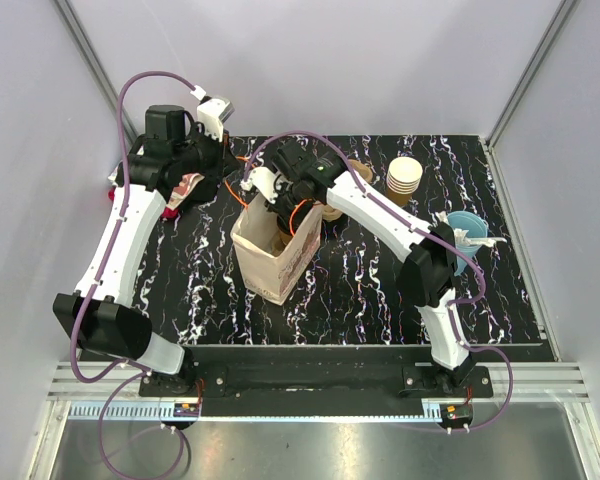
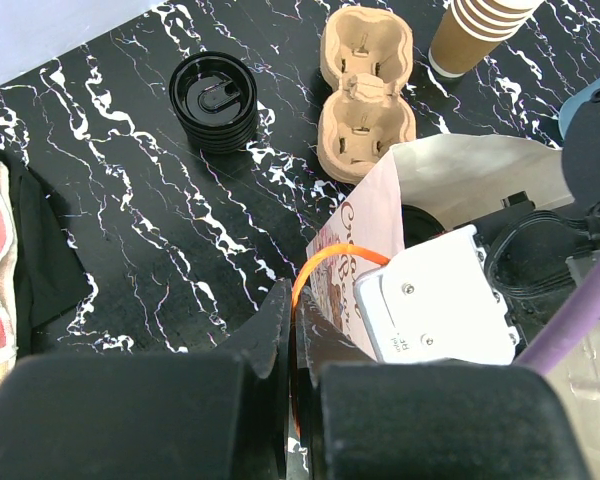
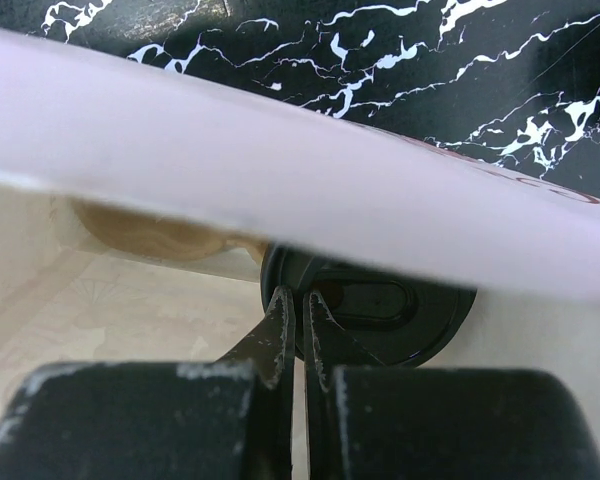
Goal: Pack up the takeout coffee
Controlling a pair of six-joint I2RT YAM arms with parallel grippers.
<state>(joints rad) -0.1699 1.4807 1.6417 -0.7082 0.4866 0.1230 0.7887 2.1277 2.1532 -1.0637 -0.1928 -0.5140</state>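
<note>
The takeout coffee's round black lid (image 3: 380, 312) shows in the right wrist view, low inside a pale paper bag (image 1: 275, 255); its brown cup body is hidden. My right gripper (image 3: 302, 298) reaches down into the bag (image 1: 283, 222), its jaws nearly together and over the lid's left side. My left gripper (image 2: 298, 300) is shut on the bag's orange handle (image 2: 325, 262) at the bag's far left edge (image 1: 240, 183), holding the bag (image 2: 380, 230) open and upright.
A stack of black lids (image 2: 214, 100), a pulp cup carrier (image 2: 365, 90) and a stack of lidless cups (image 1: 404, 178) stand behind the bag. A light blue cup (image 1: 467, 228) stands at the right. A red and white packet (image 1: 185, 190) lies at the left.
</note>
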